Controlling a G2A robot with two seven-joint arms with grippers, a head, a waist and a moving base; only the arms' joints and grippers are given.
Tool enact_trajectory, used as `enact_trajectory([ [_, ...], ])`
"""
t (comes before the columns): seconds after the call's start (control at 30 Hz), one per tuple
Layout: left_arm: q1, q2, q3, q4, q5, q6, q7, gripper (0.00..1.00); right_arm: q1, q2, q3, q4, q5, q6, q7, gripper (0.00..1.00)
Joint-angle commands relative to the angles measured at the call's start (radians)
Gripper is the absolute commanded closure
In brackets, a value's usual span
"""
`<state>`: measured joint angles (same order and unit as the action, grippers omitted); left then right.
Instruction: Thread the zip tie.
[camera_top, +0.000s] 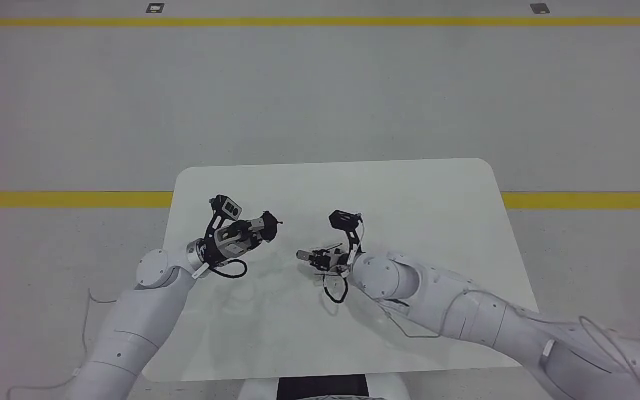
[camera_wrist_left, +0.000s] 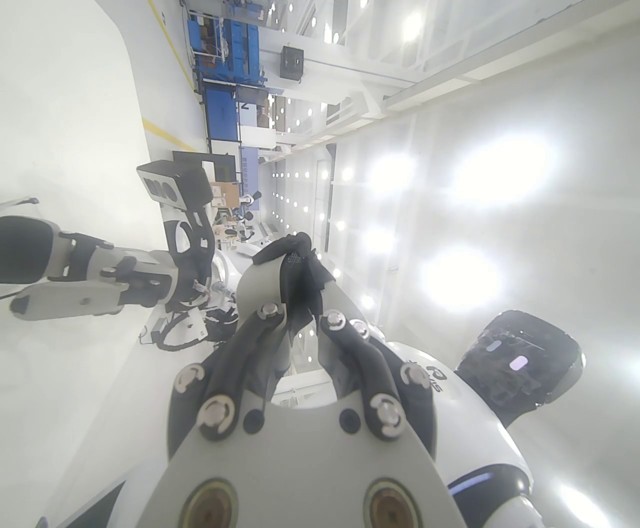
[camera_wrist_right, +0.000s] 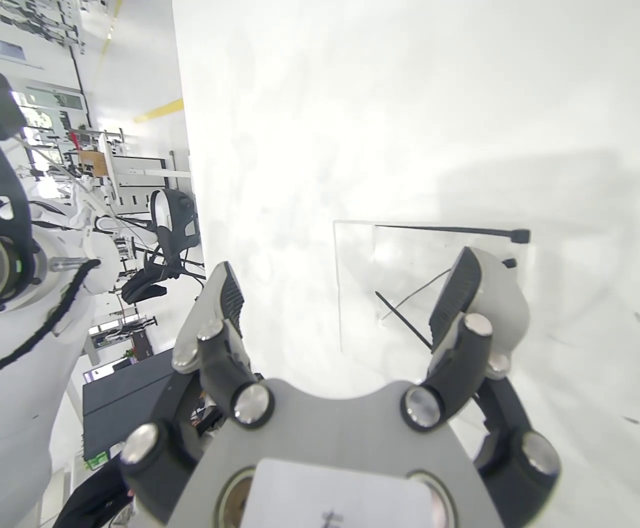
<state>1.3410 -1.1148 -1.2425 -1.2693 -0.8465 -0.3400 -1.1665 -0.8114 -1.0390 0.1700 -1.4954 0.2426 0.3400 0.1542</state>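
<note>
Black zip ties (camera_wrist_right: 450, 230) lie in a clear shallow tray (camera_wrist_right: 341, 300) on the white table (camera_top: 420, 200), just beyond the tips of the right gripper (camera_wrist_right: 345, 265). The right wrist view shows this up close. One tie runs straight, its square head just past the tip of one finger, and at least one more crosses behind that same finger. This gripper's jaws stand wide apart with nothing between them.

The top view gives the layout. The left gripper (camera_top: 273, 224) and the right gripper are both over the middle of the table, tips pointing toward each other with a small gap between.

The left wrist view looks along the left gripper itself. Its dark fingers are pressed together at the tips, and I cannot tell whether anything thin is pinched between them. The right gripper sits off to one side beyond them.
</note>
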Motion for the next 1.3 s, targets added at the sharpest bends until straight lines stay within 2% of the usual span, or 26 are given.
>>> enact_trajectory([
  [0.0,0.0,0.0,0.0,0.0,0.0,0.0,0.0,1.0,-0.001,0.009,0.0,-0.015,0.0,0.0,-0.002,0.0],
  [0.2,0.0,0.0,0.0,0.0,0.0,0.0,0.0,1.0,-0.003,0.029,0.0,-0.049,-0.005,0.0,0.002,0.0],
  [0.43,0.0,0.0,0.0,0.0,0.0,0.0,0.0,1.0,-0.005,0.039,0.0,-0.045,-0.008,0.0,-0.019,0.0],
  [0.87,0.0,0.0,0.0,0.0,0.0,0.0,0.0,1.0,0.004,0.008,0.0,0.011,-0.011,0.0,-0.059,0.0],
  [1.1,0.0,0.0,0.0,0.0,0.0,0.0,0.0,1.0,0.005,-0.013,0.0,0.02,0.038,0.0,0.016,0.0],
  [1.27,0.0,0.0,0.0,0.0,0.0,0.0,0.0,1.0,0.003,-0.025,0.0,0.022,0.125,0.0,-0.025,0.0],
])
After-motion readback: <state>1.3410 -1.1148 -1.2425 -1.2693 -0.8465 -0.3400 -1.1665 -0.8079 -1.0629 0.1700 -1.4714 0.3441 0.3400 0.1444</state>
